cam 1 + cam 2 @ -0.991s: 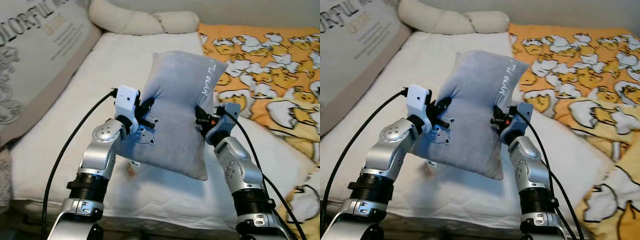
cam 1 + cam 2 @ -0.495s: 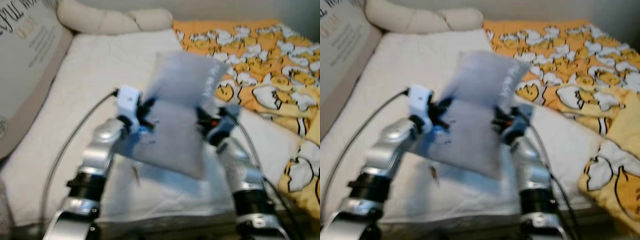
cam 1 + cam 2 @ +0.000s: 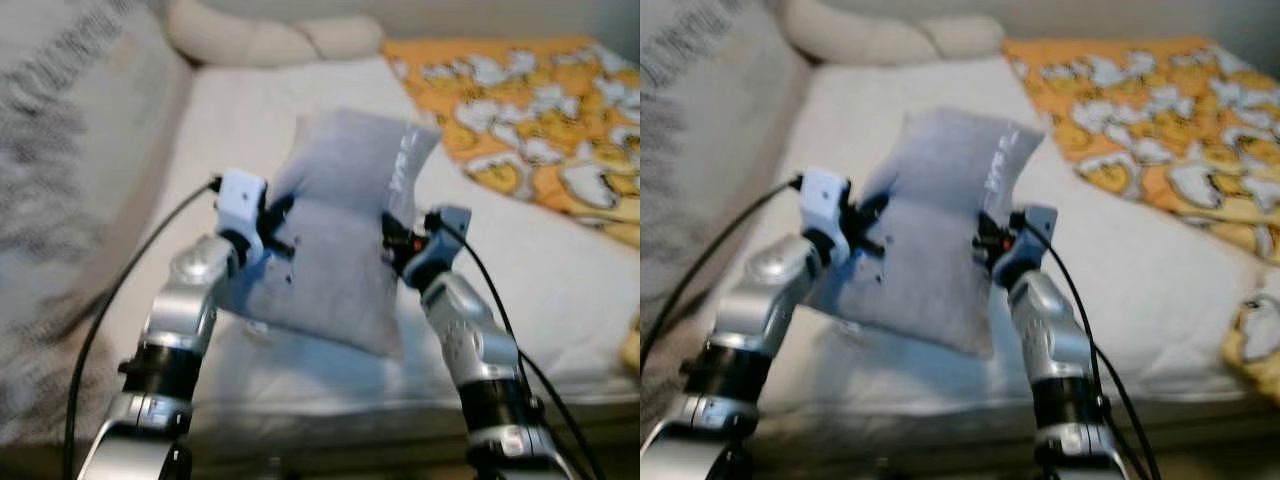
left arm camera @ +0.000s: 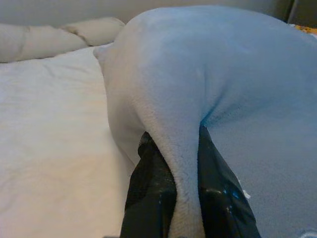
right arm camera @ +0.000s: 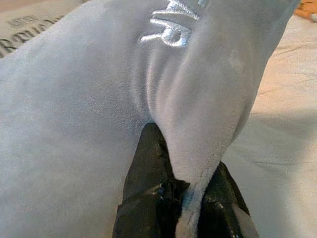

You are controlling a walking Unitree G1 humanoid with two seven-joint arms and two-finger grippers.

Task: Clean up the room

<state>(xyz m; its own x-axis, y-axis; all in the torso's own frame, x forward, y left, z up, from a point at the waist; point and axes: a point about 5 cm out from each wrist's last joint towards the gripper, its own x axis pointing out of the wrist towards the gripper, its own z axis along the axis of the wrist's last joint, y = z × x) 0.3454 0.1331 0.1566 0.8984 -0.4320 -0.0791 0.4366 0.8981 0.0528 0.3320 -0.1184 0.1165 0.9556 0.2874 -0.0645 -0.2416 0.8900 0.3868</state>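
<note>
Left eye view showed a soft grey-blue plush pillow (image 3: 345,235) held above the white bed (image 3: 520,270), long axis tilted, top corner pointing up toward the robot's right, its edges pinched by the left gripper (image 4: 174,198) and right gripper (image 5: 190,196).

1. White stitched lettering runs along one edge of the grey pillow (image 3: 340,240); in the head views it is blurred, no letters come through.
2. Right wrist view, same pillow (image 5: 99,114): the embroidery sits close, but only a couple of letters show near the top of the frame, the rest cut off, not readable as a word.
3. Large cushion (image 3: 70,190) at the left of the bed carries dark printed lines, smeared by blur, unreadable.
4. No numbers, brands or signs can be read.
</note>
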